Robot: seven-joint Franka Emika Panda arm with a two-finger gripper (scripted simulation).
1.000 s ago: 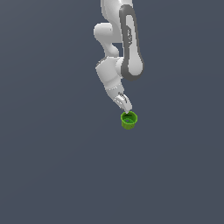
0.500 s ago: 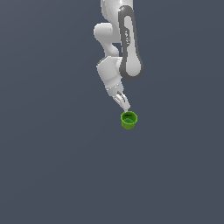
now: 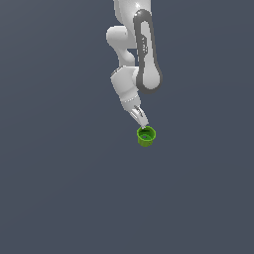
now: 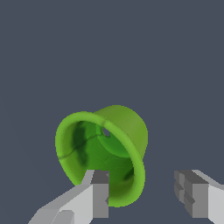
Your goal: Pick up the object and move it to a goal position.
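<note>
The object is a small bright green cup (image 3: 146, 136) with a thick rim and a darker inside, resting on the dark grey floor. In the wrist view the cup (image 4: 103, 148) appears tilted, its opening toward the camera. My gripper (image 3: 143, 122) hangs just above the cup's rim, reaching in from the exterior view's upper left. In the wrist view the gripper (image 4: 146, 194) is open. One of the fingers (image 4: 99, 192) sits over the cup's opening, and the other is outside the cup wall, clear of it. The near wall lies between the fingers, and nothing is gripped.
The plain dark grey floor (image 3: 59, 198) surrounds the cup on all sides. The white arm (image 3: 141, 54) comes down from the top of the exterior view. No other objects show.
The wrist has shifted only slightly above the cup. The cup stays in the same place and the fingers remain open.
</note>
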